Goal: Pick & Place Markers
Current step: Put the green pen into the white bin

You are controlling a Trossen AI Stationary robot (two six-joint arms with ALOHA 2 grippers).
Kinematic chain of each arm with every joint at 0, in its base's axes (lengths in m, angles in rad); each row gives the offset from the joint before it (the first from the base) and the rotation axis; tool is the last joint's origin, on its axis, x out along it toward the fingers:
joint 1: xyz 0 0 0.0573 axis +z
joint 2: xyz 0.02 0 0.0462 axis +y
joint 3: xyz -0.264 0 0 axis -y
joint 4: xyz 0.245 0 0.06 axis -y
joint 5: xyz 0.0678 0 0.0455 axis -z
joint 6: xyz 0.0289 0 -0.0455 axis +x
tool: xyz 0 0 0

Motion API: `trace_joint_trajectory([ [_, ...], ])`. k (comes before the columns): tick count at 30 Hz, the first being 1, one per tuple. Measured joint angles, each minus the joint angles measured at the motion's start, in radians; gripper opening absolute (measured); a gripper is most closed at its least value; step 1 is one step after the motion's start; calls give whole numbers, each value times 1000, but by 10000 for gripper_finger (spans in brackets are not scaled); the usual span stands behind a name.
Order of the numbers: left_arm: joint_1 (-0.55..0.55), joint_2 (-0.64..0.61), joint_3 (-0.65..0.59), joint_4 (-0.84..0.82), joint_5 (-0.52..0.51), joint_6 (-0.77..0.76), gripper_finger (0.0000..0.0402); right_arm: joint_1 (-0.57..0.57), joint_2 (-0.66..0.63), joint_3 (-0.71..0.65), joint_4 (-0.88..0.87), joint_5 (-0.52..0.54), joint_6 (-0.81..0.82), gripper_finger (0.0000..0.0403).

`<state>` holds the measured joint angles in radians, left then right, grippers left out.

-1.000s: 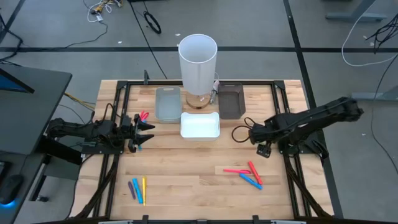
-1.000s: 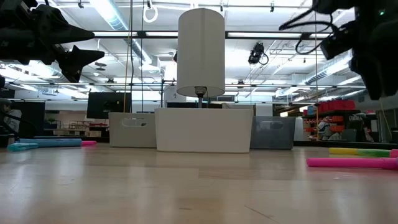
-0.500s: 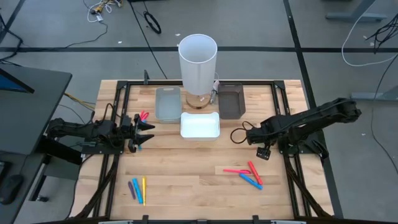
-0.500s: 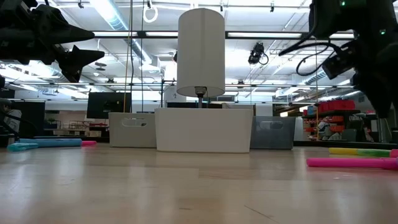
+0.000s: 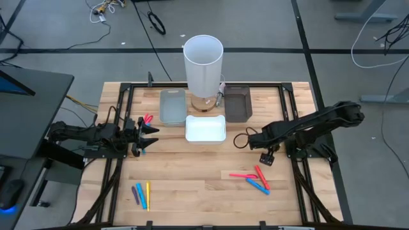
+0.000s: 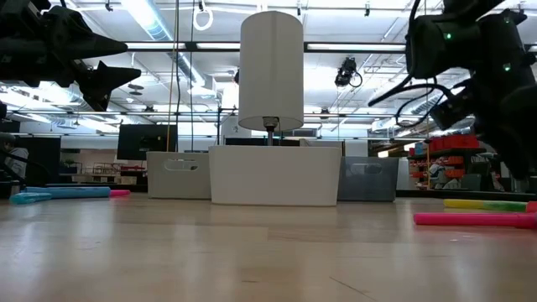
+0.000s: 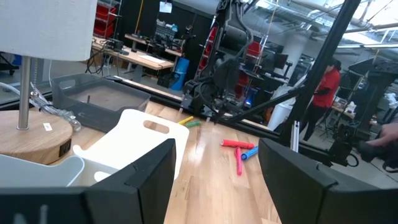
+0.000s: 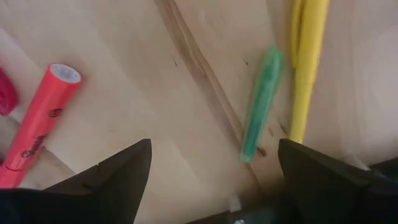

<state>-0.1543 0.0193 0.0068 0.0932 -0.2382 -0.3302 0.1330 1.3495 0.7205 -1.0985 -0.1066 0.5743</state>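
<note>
My right gripper [image 8: 211, 186] points down over the table's right side, open and touching nothing. A green marker [image 8: 261, 102] and a yellow marker [image 8: 308, 68] lie flat on the wood below it, toward one finger, and a red marker [image 8: 40, 124] lies past the other. The arm hides the green and yellow ones in the high view. Red, pink and blue markers [image 5: 255, 179] lie near the front right. Purple, blue and yellow ones [image 5: 141, 195] lie front left. My left gripper [image 5: 152, 135] waits open and level at the left, beside a pink and blue pair [image 5: 146, 119].
A tall white cylinder [image 5: 203, 64] on a wooden base stands at the far middle. A grey tray [image 5: 172, 107] sits to its left, a dark tray [image 5: 236, 104] to its right, and a white tray [image 5: 205, 128] in front. Bare wood lies between the marker groups.
My right gripper has sunk toward the table and shifted slightly toward the table's left, tipping more steeply downward. It has stayed open.
</note>
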Motion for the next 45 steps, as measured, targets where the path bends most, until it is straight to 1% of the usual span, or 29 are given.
trace_joint_trajectory([
  [5,0,0,0,0,0,0,234,-16,6,-36,16,-17,-8,352],
  [14,0,0,0,0,0,0,234,-61,14,-72,95,-37,-47,352],
  [18,0,0,0,0,0,0,234,-86,32,-97,125,-67,-66,352],
  [26,0,0,0,0,0,0,234,-122,61,-123,169,-89,-104,352],
  [32,0,0,0,0,0,0,234,-130,63,-124,170,-94,-120,348],
  [34,0,0,0,0,0,0,234,-130,63,-124,170,-94,-120,339],
  [37,0,0,0,0,0,0,234,-130,63,-124,170,-91,-119,313],
  [45,0,0,0,0,0,0,234,-130,63,-125,175,-89,-108,223],
])
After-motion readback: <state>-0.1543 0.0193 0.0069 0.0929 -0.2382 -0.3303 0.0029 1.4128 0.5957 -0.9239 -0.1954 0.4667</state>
